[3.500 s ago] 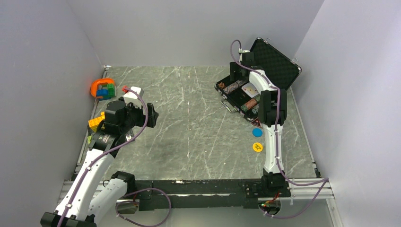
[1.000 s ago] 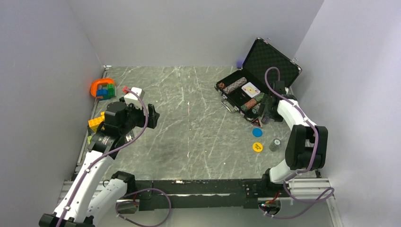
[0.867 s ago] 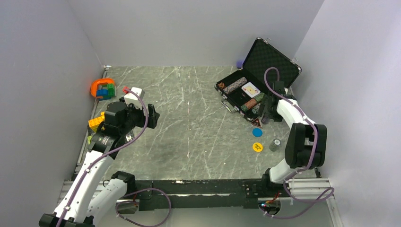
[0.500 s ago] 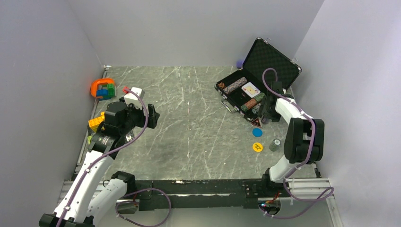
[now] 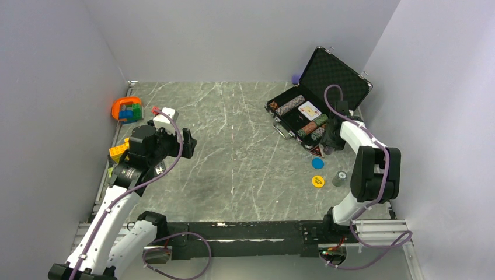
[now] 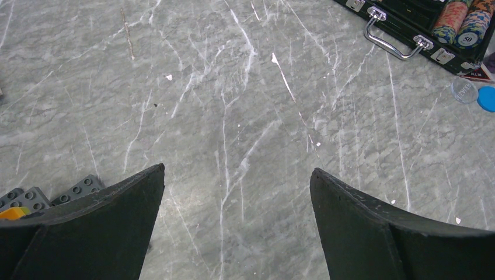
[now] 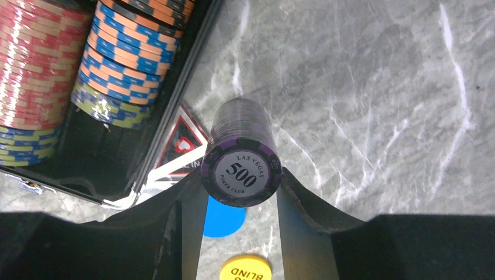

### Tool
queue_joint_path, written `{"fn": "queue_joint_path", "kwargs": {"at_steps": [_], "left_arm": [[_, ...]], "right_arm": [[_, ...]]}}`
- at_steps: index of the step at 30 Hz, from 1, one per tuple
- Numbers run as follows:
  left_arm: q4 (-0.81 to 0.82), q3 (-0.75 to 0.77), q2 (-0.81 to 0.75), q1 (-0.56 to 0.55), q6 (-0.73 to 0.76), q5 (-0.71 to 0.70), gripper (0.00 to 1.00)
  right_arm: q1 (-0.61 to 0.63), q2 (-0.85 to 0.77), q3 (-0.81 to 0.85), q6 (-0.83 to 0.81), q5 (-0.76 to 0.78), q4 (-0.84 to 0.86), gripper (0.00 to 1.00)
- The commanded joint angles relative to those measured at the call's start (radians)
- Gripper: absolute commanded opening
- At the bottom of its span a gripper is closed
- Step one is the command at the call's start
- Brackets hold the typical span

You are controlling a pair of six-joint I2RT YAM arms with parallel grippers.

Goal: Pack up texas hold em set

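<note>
My right pincer (image 7: 240, 188) is clamped on a stack of purple poker chips (image 7: 239, 149), one finger on each side, and the end chip facing the wrist camera reads 500. I cannot tell whether the far end of the stack touches the grey marble desk (image 5: 245, 146). The pincer sits just beside the near rim of the flat black briefcase with silver corners (image 5: 335, 73), which lies open in the far right corner with its lid raised. In the tray I see a row of red-and-white chips (image 7: 35, 70), a row of blue-and-orange chips (image 7: 131, 49) next to it, and a card deck (image 5: 309, 110) further in. A red-and-black triangular piece (image 7: 182, 146) lies on the desk just beside the case's near rim. Toward the front edge from the held stack lie a flat blue disc (image 7: 220, 220) and then a flat yellow disc (image 7: 245, 270) marked BLIND. A small grey cylinder (image 5: 338, 178) stands near the yellow one, toward the right edge. My left pincer (image 6: 238, 172) is spread wide with nothing between its fingers, over the left half of the desk and well apart from the case. Along the left edge sit an orange ring holding coloured toy blocks (image 5: 126, 109) and a yellow brick (image 5: 118, 150).
</note>
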Motion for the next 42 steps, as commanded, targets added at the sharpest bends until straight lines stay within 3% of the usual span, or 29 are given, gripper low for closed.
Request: {"fn": "queue_joint_path", "kwargs": {"at_steps": [1, 8, 10, 16, 23, 30, 38, 42], "left_arm": [[0.011, 0.028, -0.009, -0.005, 0.003, 0.002, 0.98], [0.013, 0.026, -0.002, -0.004, 0.001, 0.009, 0.98], [0.014, 0.028, -0.002, -0.005, 0.003, 0.008, 0.98], [0.010, 0.027, 0.004, -0.005, 0.005, 0.002, 0.98], [0.009, 0.029, 0.014, -0.005, 0.006, 0.003, 0.98], [0.006, 0.030, 0.020, -0.005, 0.007, -0.001, 0.98], [0.009, 0.030, 0.028, -0.005, 0.006, 0.010, 0.98], [0.009, 0.029, 0.026, -0.005, 0.007, 0.004, 0.98]], "right_arm": [[0.003, -0.126, 0.041, 0.024, 0.075, -0.041, 0.00], [0.059, -0.270, 0.086, 0.049, 0.091, 0.000, 0.00], [0.138, -0.265, 0.116, 0.047, 0.128, 0.040, 0.00], [0.342, -0.104, 0.302, -0.021, 0.349, 0.102, 0.00], [0.480, 0.101, 0.475, -0.219, 0.422, 0.256, 0.00], [0.503, 0.352, 0.673, -0.406, 0.488, 0.316, 0.00], [0.497, 0.435, 0.652, -0.588, 0.455, 0.521, 0.00], [0.481, 0.514, 0.720, -0.634, 0.440, 0.536, 0.00]]}}
